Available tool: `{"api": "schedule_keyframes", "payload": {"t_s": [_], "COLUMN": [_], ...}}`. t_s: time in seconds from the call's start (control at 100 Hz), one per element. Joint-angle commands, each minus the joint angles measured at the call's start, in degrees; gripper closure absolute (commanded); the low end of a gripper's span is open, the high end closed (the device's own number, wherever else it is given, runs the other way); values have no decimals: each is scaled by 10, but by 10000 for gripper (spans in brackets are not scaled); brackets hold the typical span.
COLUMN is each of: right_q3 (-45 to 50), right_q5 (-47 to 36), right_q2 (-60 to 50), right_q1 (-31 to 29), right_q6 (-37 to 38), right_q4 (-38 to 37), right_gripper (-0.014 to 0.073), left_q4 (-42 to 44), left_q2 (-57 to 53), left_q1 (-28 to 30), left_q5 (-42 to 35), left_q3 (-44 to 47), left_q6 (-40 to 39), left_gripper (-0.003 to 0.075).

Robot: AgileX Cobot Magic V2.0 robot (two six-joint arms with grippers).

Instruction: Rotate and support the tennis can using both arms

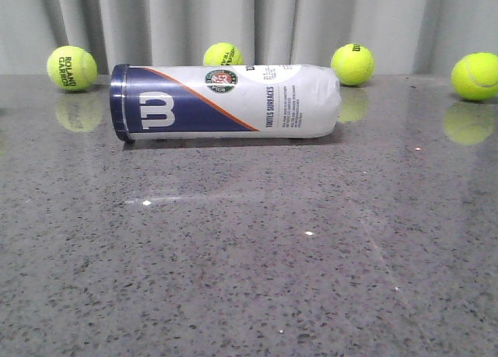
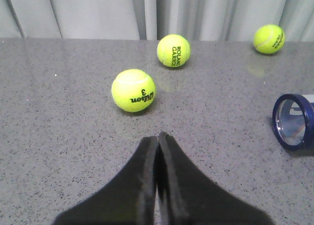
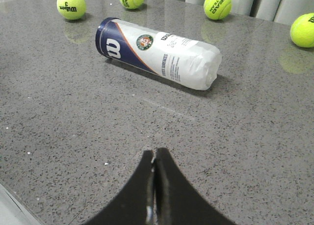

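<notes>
The tennis can (image 1: 226, 102) lies on its side at the back of the grey table, navy end with the white W to the left, white end to the right. It shows whole in the right wrist view (image 3: 159, 52). Only its navy open end shows in the left wrist view (image 2: 294, 122). My left gripper (image 2: 158, 137) is shut and empty, above the table well short of the can's navy end. My right gripper (image 3: 154, 152) is shut and empty, far in front of the can. Neither gripper shows in the front view.
Several yellow-green tennis balls stand along the back by the curtain: one at far left (image 1: 71, 68), one behind the can (image 1: 223, 55), one right of it (image 1: 352, 64), one at far right (image 1: 475, 76). A Wilson 3 ball (image 2: 133, 89) lies ahead of my left gripper.
</notes>
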Motion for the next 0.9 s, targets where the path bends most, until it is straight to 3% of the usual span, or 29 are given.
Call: {"api": "schedule_keyframes", "payload": {"t_s": [0.0, 0.11, 0.28, 0.35, 0.59, 0.89], "right_q3": [-14, -14, -14, -14, -14, -14], "right_q5": [-48, -48, -48, -48, -48, -48], "right_q2": [5, 5, 5, 5, 5, 5], "right_q1": [-1, -1, -1, -1, -1, -1], "right_q6": [1, 1, 1, 1, 1, 1], "right_q4": [-7, -7, -7, -7, -7, -7], "right_gripper": [661, 661, 661, 661, 661, 661], "left_q4": [-1, -1, -5, -27, -169, -504], "left_q2": [54, 104, 161, 180, 279, 372], "left_q1": [-4, -4, -4, -4, -4, -4], "left_q5": [-14, -4, -5, 2, 103, 151], "left_q3": [-51, -83, -108, -116, -177, -219], "left_q6": [1, 16, 16, 16, 47, 295], "left_gripper": [711, 566, 196, 109, 101, 101]}}
